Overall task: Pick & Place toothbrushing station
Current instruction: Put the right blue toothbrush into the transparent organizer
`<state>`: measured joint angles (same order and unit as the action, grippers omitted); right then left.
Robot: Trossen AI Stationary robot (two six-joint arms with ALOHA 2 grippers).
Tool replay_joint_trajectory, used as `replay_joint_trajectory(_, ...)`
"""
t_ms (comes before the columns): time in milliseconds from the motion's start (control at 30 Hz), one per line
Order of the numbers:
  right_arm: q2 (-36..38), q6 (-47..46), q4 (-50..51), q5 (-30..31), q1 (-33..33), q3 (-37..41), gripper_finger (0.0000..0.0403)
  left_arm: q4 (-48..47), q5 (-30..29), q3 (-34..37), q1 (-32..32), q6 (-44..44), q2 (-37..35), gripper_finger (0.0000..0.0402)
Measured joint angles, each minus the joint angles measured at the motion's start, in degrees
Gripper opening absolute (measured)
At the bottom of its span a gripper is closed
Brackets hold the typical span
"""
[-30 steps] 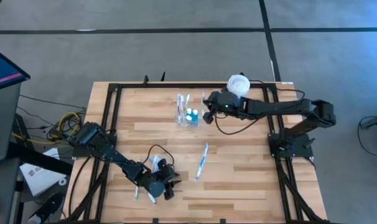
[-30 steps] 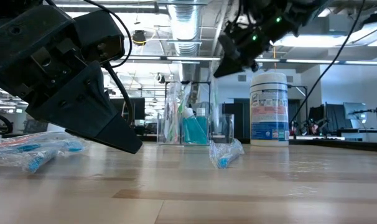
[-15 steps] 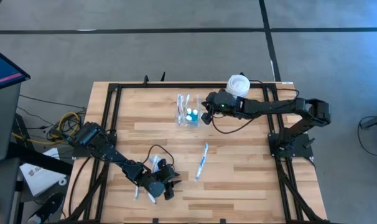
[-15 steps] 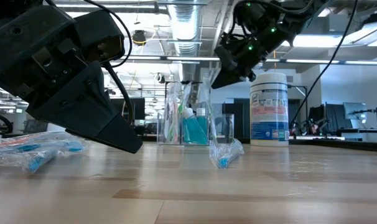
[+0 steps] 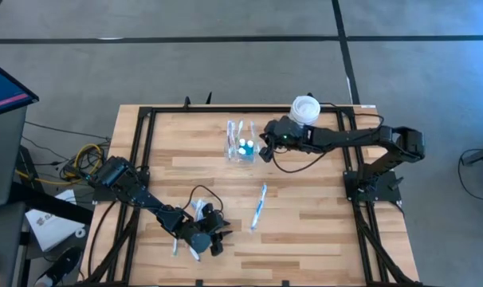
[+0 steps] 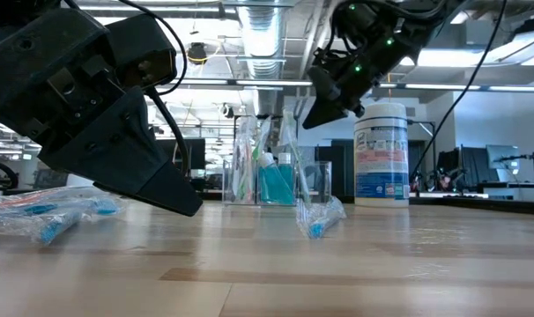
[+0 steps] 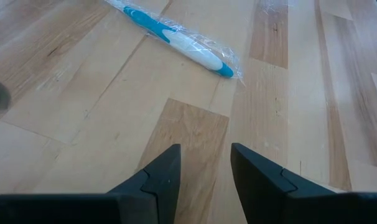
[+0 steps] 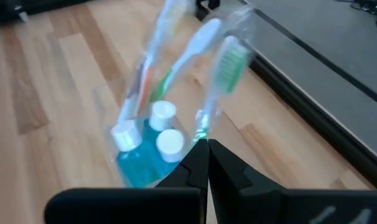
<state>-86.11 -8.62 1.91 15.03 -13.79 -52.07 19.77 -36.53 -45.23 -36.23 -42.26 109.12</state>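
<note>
Toothbrushing station [image 5: 241,149] stood near worktop's far edge, mid-width; right gripper [image 5: 262,150] pinched shut on wrapped toothbrush [image 8: 221,74] over it, could snag and tip station; left gripper [image 5: 218,237] part-open, empty, near edge

Bright, even overhead light; low view shows ceiling strip lamps w/ glare at upper right. Soft shadows on table [image 5: 305,199]. Right wrist view blurred, esp. toothbrushes [image 8: 195,56] at top centre; left wrist view sharp

Right pincer [image 5: 262,151] closed, raised over the far table; left pincer [image 5: 217,239] parted, low near front.
</note>
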Motion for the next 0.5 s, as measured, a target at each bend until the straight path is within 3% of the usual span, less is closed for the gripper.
replay_joint_trajectory(500, 2.6, -1.9, 10.6, -0.2, 9.6, 0.0, 0.0000, 0.4, 0.0, 0.0, 0.0, 0.0, 0.0, 0.0137)
